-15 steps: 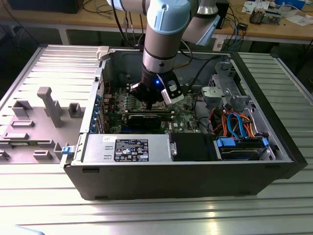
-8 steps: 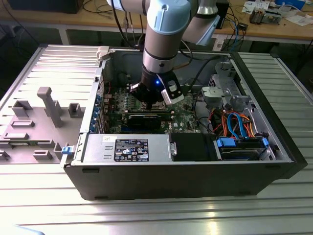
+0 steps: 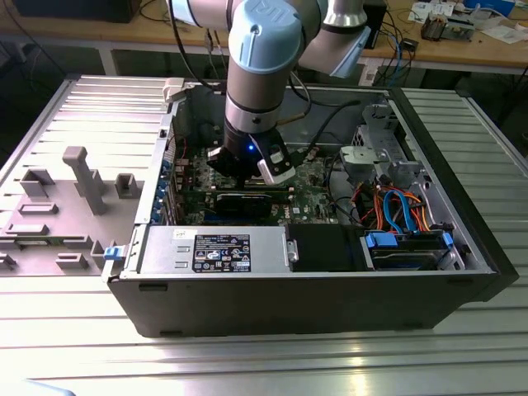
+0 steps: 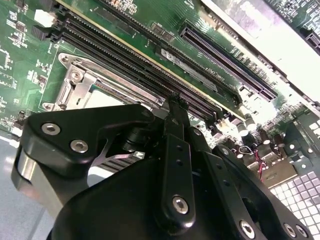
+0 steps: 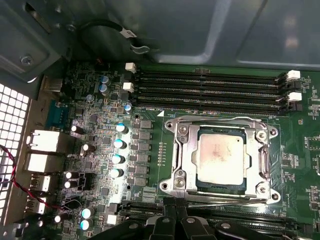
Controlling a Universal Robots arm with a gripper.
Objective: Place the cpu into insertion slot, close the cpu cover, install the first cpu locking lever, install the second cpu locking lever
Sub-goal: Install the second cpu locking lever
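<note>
Inside an open desktop computer case lying on a ribbed metal table, the robot arm's end effector hovers low over the green motherboard, its black fingers drawn together, gripping nothing. The cpu, a flat square chip with a dull, smudged silver top, sits in the insertion slot, framed by the cpu cover, a thin silvery metal plate with a large square window, lying flat around it. Wire levers run along two sides of the socket frame; whether they are latched cannot be told. Four long black memory slots with white end clips lie just beside the socket, with rows of small round capacitors nearby. In the exterior view, a grey power supply with a label sits along the near wall, and orange and blue cables crowd the drive bay at the exterior view's right. A grey moulded fixture stands on the table at that view's left.
</note>
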